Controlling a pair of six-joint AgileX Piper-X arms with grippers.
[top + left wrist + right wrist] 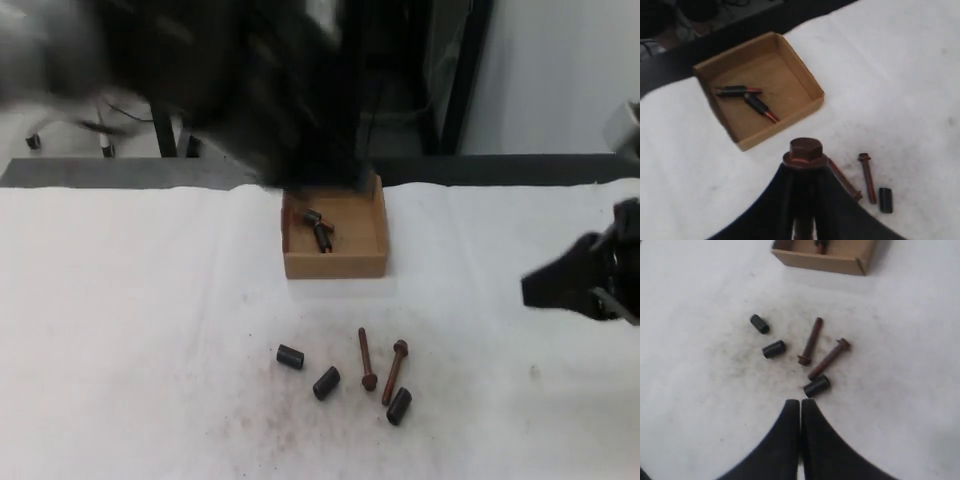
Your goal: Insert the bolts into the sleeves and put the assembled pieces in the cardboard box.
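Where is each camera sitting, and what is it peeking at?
High view: behind the robot, looking forward and down at the cardboard box; both arms show.
Left wrist view: on the left arm, facing the box; left gripper pinches a bolt.
Right wrist view: on the right arm, over three sleeves; right gripper shut.
All three share the box.

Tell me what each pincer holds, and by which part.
The left pincer grips a bolt by its shank, head out. The right pincer holds nothing.
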